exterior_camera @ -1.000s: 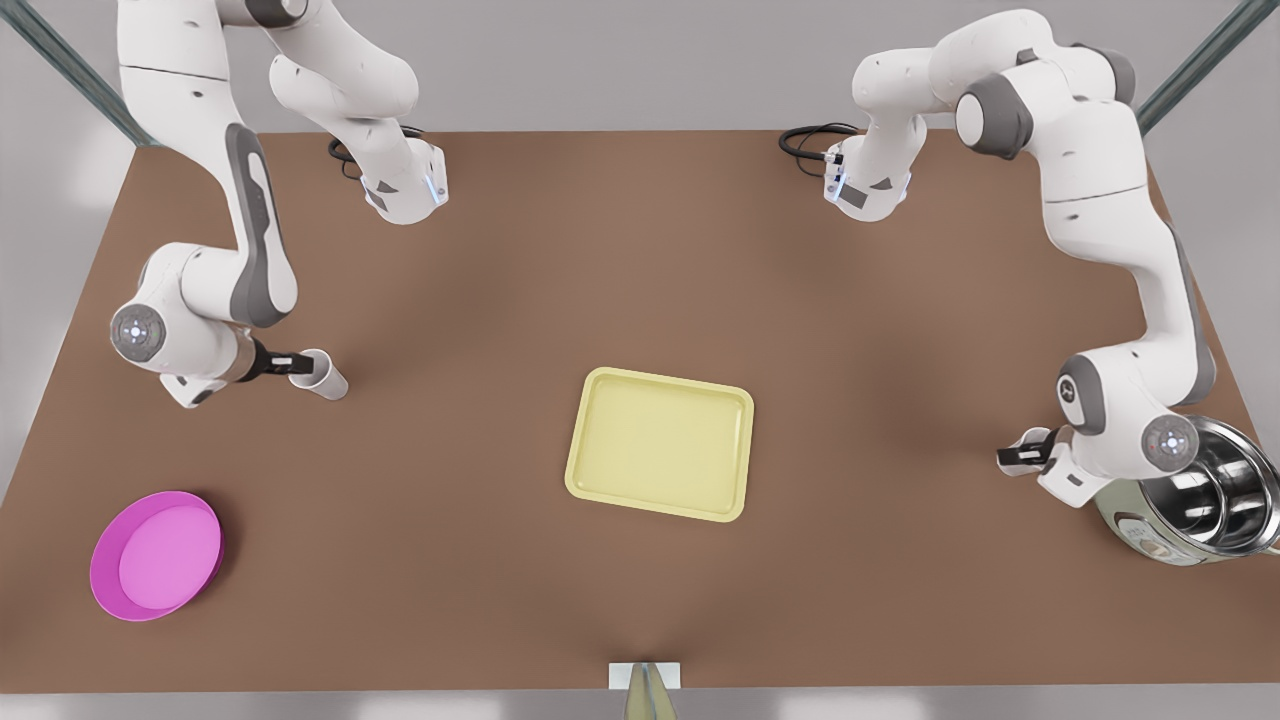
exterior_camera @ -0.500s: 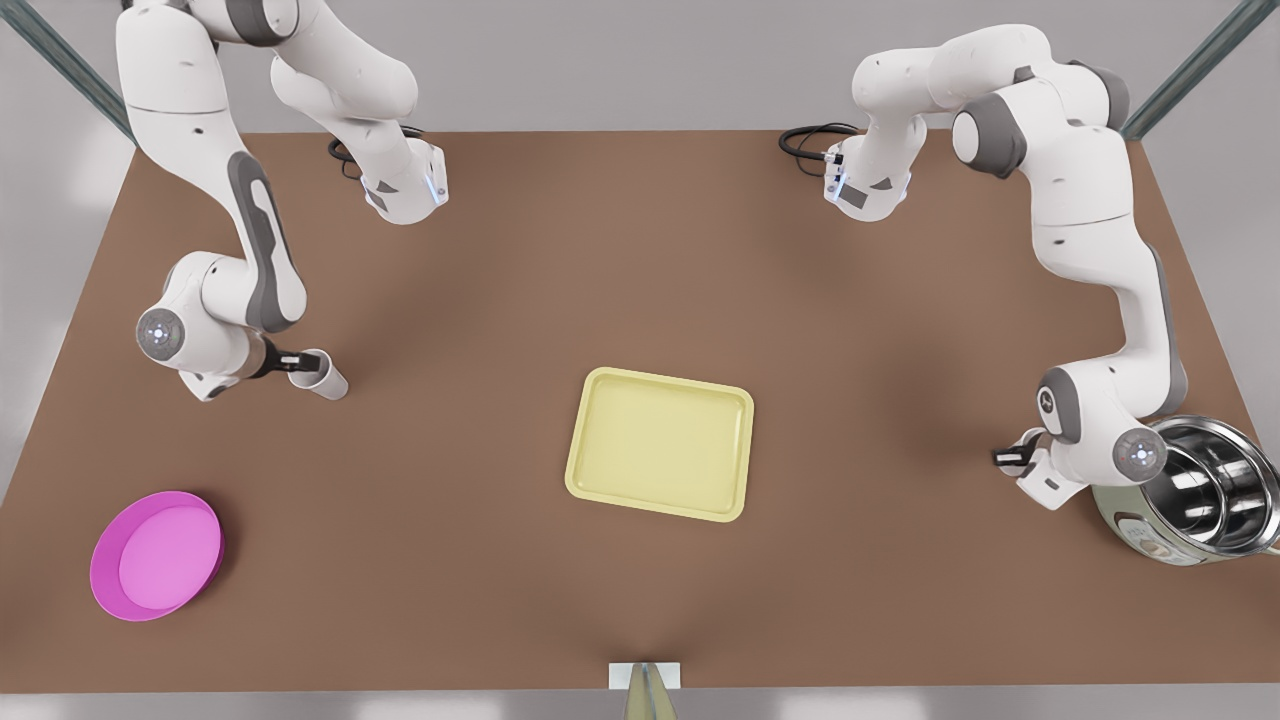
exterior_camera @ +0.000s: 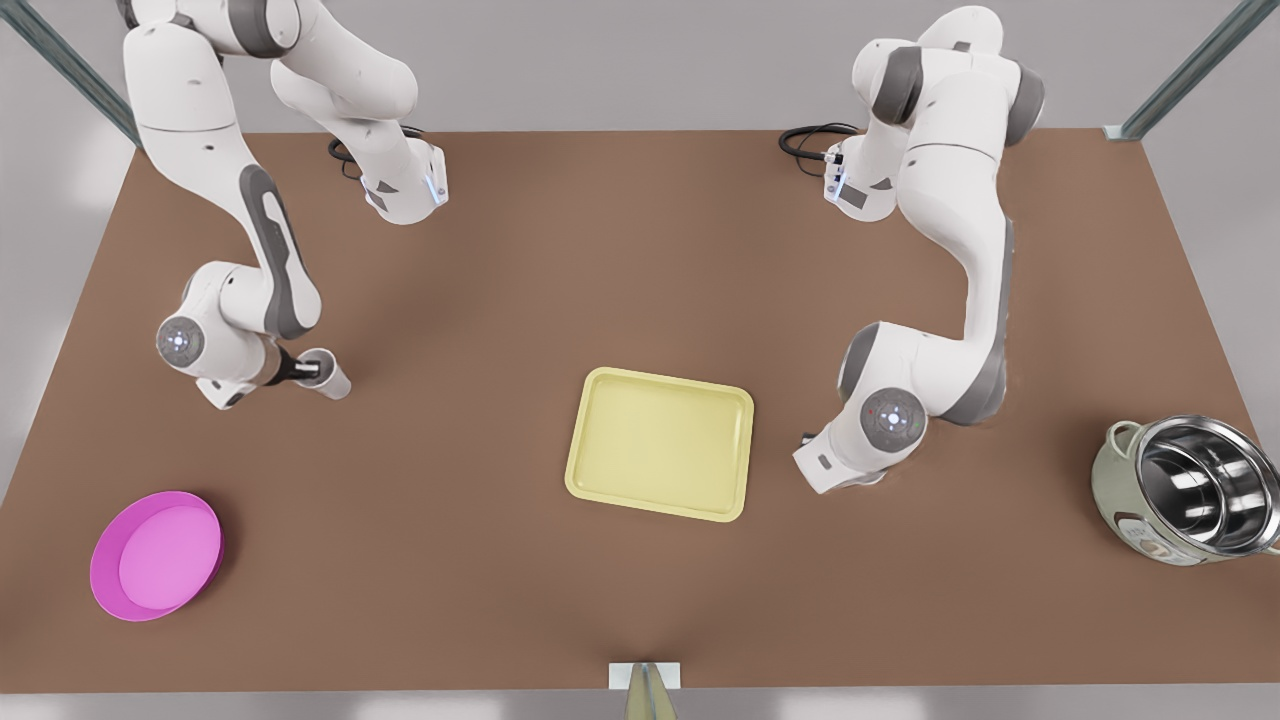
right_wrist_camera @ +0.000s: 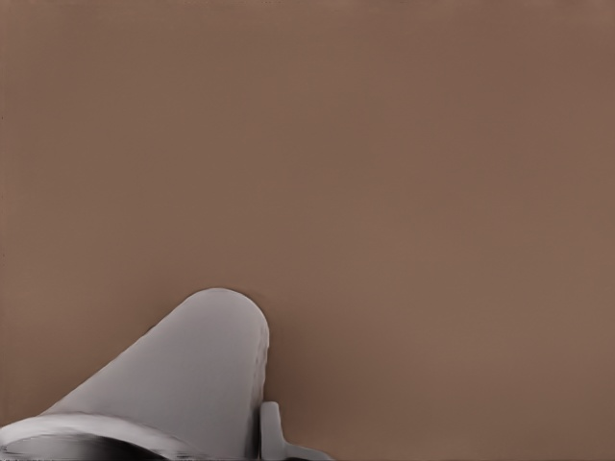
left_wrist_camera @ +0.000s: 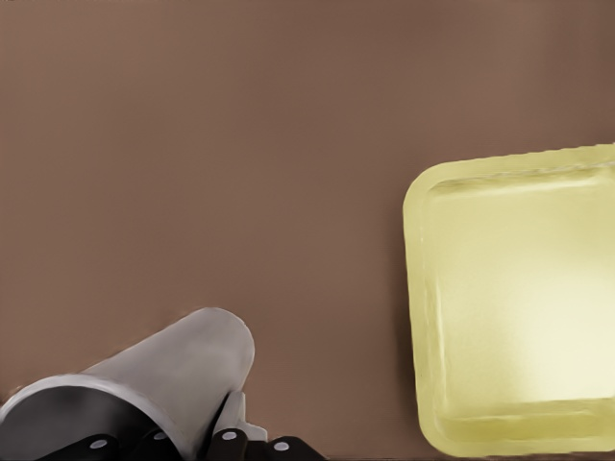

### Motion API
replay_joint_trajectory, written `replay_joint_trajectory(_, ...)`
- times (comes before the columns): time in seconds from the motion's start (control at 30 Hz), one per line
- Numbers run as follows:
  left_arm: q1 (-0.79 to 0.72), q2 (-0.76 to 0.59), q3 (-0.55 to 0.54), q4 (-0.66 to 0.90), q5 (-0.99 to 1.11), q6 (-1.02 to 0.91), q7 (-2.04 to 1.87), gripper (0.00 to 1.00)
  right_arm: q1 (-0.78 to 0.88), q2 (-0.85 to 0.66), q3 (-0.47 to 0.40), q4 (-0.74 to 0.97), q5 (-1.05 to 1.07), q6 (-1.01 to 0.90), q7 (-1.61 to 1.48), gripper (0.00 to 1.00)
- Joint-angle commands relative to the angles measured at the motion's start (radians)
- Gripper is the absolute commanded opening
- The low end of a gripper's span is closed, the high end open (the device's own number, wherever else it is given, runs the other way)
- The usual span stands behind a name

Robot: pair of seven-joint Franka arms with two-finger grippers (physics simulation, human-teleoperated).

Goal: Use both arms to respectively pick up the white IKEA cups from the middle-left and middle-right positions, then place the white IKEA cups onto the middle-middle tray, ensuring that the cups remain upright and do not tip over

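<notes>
The left hand (exterior_camera: 300, 371) is clenched on a small plain white tapered cup (exterior_camera: 327, 376) at the front view's left, well apart from the flat pale yellow rectangular tray (exterior_camera: 659, 443) mid-tabletop (exterior_camera: 640, 250). The right hand (right_wrist_camera: 258, 444) grips a second white cup (right_wrist_camera: 183, 384) above bare tabletop, that arm just beside the tray's right edge.

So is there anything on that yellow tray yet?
Empty. The tray shows only its bare yellow floor inside the rim, with no cup on it.
</notes>
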Motion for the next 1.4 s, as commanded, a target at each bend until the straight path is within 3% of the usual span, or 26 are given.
replay_joint_trajectory(0.0,-0.024,0.008,-0.044,0.009,-0.007,-0.041,-0.72,0.21,0.013,0.01,0.006,0.016,-0.004,0.007,0.0,0.21)
replay_joint_trajectory(0.07,-0.05,0.058,-0.147,0.011,0.001,0.094,-0.902,0.21,0.071,0.027,0.077,0.124,0.077,-0.009,0.01,0.21)
replay_joint_trajectory(0.33,-0.116,0.2,-0.147,0.049,0.016,0.309,-0.948,0.21,0.449,0.222,0.086,0.564,0.237,-0.009,0.012,0.21)
replay_joint_trajectory(0.5,-0.119,0.22,-0.147,0.043,0.041,0.335,-0.954,0.21,0.576,0.339,0.088,0.665,0.353,-0.009,0.053,0.21)
replay_joint_trajectory(0.53,-0.119,0.22,-0.147,0.042,0.042,0.335,-0.954,0.27,0.587,0.349,0.088,0.667,0.362,-0.009,0.052,0.21)
replay_joint_trajectory(0.63,-0.119,0.22,-0.147,0.042,0.044,0.334,-0.954,0.79,0.648,0.38,0.088,0.685,0.393,0.004,0.052,0.21)
replay_joint_trajectory(0.7,-0.117,0.22,-0.147,0.042,0.042,0.332,-0.954,0.95,0.673,0.4,0.088,0.691,0.393,0.004,0.052,0.21)
replay_joint_trajectory(0.73,-0.119,0.22,-0.147,0.042,0.042,0.331,-0.955,1.0,0.68,0.417,0.088,0.705,0.393,0.002,0.053,0.21)
replay_joint_trajectory(1.03,-0.1,0.145,-0.152,0.039,0.028,0.205,-0.957,1.0,0.71,0.481,0.088,0.742,0.404,0.005,0.052,0.22)
replay_joint_trajectory(1.07,-0.097,0.113,-0.152,0.039,0.022,0.156,-0.954,1.0,0.71,0.484,0.088,0.742,0.405,0.008,0.053,0.65)
replay_joint_trajectory(1.1,-0.091,0.073,-0.152,0.043,0.024,0.052,-0.951,1.0,0.719,0.484,0.088,0.742,0.401,0.027,0.052,1.0)
replay_joint_trajectory(1.17,0.015,-0.06,-0.156,0.054,0.005,-0.218,-0.764,1.0,0.72,0.488,0.086,0.742,0.401,0.03,0.05,1.0)
replay_joint_trajectory(1.23,0.173,-0.093,-0.158,0.146,0.002,-0.372,-0.528,1.0,0.72,0.488,0.088,0.742,0.399,0.034,0.05,1.0)
replay_joint_trajectory(1.33,0.309,-0.165,-0.158,0.18,0.024,-0.473,-0.323,1.0,0.726,0.478,0.086,0.742,0.399,0.036,0.05,1.0)
replay_joint_trajectory(1.37,0.288,-0.284,-0.123,0.068,0.03,-0.444,-0.158,1.0,0.725,0.465,0.086,0.734,0.399,0.024,0.046,1.0)
